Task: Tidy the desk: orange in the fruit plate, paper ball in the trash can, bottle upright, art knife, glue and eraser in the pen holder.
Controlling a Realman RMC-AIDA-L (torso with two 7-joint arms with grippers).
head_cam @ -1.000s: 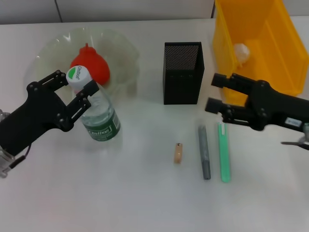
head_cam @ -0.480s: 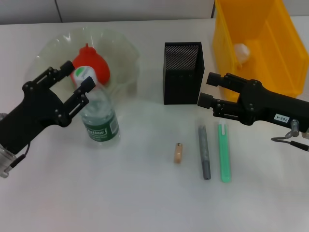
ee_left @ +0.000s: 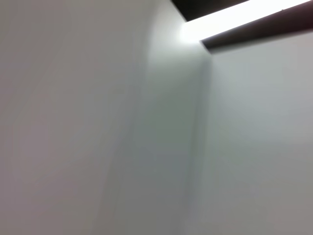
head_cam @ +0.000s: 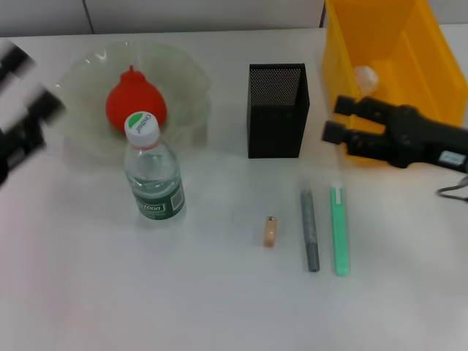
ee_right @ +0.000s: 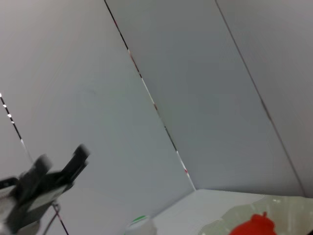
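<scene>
The bottle [head_cam: 152,174] stands upright on the table, free of both grippers; its cap [ee_right: 139,225] also shows in the right wrist view. The orange [head_cam: 134,102] lies in the fruit plate [head_cam: 191,86]. A paper ball [head_cam: 365,77] lies in the trash can [head_cam: 344,51]. The eraser [head_cam: 270,231], a long grey stick [head_cam: 310,230] and a long green stick [head_cam: 340,230] lie in front of the pen holder [head_cam: 276,110]. My left gripper [head_cam: 28,84] is blurred at the far left edge, open and empty. My right gripper [head_cam: 340,120] is open and empty, above the green stick, by the trash can's front.
The right wrist view shows my left gripper [ee_right: 49,178] far off, the orange [ee_right: 254,227] and the plate [ee_right: 288,208]. The left wrist view shows pale blank surfaces and a bright light. White table lies in front of the sticks and the bottle.
My left gripper has let go of the bottle and pulled away to the left; the bottle stands alone. My right gripper came left, then drew back right toward the trash can.
</scene>
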